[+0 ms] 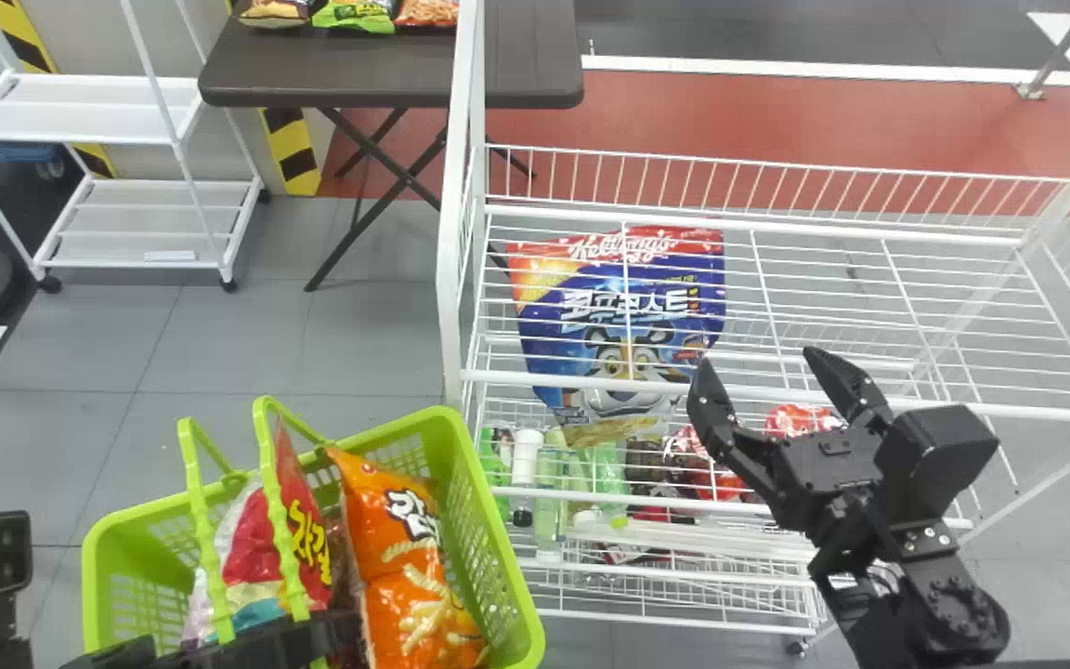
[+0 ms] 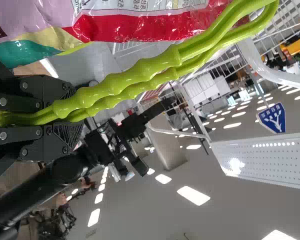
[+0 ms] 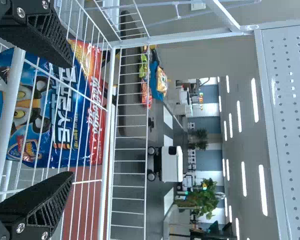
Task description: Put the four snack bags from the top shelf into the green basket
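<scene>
"Left to right, quick. Far left?"

"White two-tier cart (image 1: 80, 111), on the floor beyond the basket. Then the green basket (image 1: 495, 520), bottom left."

"Bags in it?"

"Red-and-white snack bag (image 1: 312, 520) left of the middle, under the handles (image 2: 140, 72). Orange snack bag (image 1: 405, 557) along the right side, its top toward the far rim. Wrapper shows between them; can't tell how many bags that makes."

"Left gripper (image 1: 317, 641)?"

"At the basket's near side, fingers clamped on both handles."

"Behind?"

"Brown folding table (image 1: 340, 88), several snack bags (image 1: 354, 14) lying on it."

"Rack?"

"White wire rack (image 1: 776, 404), right of the basket. Blue cereal bag (image 1: 628, 316) with a tiger near its left end, seen through the top shelf's wires, its bottom showing past the shelf's front edge. Exact level, can't tell."

"Lower down?"

"Bottles (image 1: 526, 465) toward the left end, red packs (image 1: 795, 421) farther right. Partly hidden."

"Right gripper (image 1: 763, 362)?"

"By the top shelf's front edge, around its middle, right of the cereal bag. Fingers spread wide, air between the tips."

"So the task bags?"

"Red-and-white and orange, both in the basket."
</scene>
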`<move>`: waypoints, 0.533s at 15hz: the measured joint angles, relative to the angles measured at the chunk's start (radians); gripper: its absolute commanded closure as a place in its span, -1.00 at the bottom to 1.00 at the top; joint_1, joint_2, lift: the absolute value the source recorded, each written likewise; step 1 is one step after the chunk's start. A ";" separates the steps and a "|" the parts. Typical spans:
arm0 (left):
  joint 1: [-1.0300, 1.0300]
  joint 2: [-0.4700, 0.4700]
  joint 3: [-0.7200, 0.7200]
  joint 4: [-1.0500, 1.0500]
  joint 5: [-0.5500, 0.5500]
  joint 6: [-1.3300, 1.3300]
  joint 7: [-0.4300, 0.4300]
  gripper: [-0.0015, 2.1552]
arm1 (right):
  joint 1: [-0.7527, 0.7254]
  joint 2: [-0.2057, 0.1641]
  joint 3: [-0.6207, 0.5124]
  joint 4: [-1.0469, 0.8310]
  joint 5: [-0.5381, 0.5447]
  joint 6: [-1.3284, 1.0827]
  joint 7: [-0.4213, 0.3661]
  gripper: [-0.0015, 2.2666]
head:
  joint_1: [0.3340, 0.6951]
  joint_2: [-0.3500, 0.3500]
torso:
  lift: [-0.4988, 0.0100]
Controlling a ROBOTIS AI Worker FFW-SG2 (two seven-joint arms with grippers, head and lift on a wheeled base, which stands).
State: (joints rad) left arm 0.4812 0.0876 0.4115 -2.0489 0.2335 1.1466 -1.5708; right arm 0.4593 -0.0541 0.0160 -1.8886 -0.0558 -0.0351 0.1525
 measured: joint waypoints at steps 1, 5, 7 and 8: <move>0.001 0.000 0.000 0.001 0.000 -0.001 0.000 0.99 | 0.009 0.004 0.001 0.001 0.010 -0.015 -0.001 -0.96 | 1.00 -0.11 | 0.96; 0.004 0.000 0.000 0.001 0.000 -0.003 0.000 0.99 | 0.031 0.017 -0.004 0.002 0.023 -0.046 -0.007 -0.95 | 1.00 -0.12 | 0.96; 0.005 0.000 0.000 0.001 0.000 -0.003 0.000 0.99 | 0.036 0.017 -0.004 0.002 0.024 -0.055 -0.007 -0.95 | 1.00 -0.12 | 0.96; 0.006 0.000 0.000 0.001 0.000 -0.003 0.000 0.99 | 0.037 0.017 -0.004 0.002 0.024 -0.056 -0.007 -0.95 | 1.00 -0.12 | 0.96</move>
State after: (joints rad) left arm 0.4875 0.0874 0.4112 -2.0479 0.2331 1.1436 -1.5708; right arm 0.4964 -0.0369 0.0125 -1.8869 -0.0322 -0.0914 0.1458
